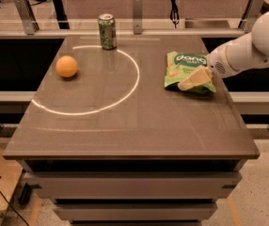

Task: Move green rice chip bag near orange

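Observation:
The green rice chip bag point(185, 65) lies flat on the right side of the brown table point(125, 126), light green with a dark green logo patch. The orange point(67, 66) sits on the table's left side, well apart from the bag. My gripper point(193, 80) comes in from the right on a white arm point(247, 48) and sits over the bag's lower right part, at or just above its surface. It hides part of the bag's near edge.
A green soda can point(107, 31) stands upright at the back of the table, left of centre. A white circle line point(120, 95) is marked on the tabletop between the orange and the bag. Metal posts and a rail point(137, 8) run behind the table.

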Controlling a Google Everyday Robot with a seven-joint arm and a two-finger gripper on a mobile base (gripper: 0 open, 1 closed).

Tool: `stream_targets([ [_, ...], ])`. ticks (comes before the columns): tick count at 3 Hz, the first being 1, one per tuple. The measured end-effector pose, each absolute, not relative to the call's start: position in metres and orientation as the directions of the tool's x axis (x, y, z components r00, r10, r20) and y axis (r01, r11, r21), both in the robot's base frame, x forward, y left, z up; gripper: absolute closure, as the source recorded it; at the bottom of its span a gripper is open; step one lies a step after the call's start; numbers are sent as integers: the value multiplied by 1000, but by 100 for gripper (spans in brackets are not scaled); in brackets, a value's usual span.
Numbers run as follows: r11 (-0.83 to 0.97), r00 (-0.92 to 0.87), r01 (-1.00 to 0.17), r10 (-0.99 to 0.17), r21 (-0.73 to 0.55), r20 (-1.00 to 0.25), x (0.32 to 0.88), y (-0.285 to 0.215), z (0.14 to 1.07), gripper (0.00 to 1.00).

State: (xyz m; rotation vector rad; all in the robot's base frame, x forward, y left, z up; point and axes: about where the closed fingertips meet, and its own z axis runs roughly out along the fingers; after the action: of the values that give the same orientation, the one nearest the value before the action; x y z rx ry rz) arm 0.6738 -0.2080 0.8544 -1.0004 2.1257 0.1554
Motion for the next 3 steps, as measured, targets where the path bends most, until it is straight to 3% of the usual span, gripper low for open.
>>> stream_targets([
  [2, 633, -382, -746, -662, -208, -645, 690, -202, 848, 63],
  [3, 555, -311, -799, -711, -233, -630, 688, -171, 865, 86],
])
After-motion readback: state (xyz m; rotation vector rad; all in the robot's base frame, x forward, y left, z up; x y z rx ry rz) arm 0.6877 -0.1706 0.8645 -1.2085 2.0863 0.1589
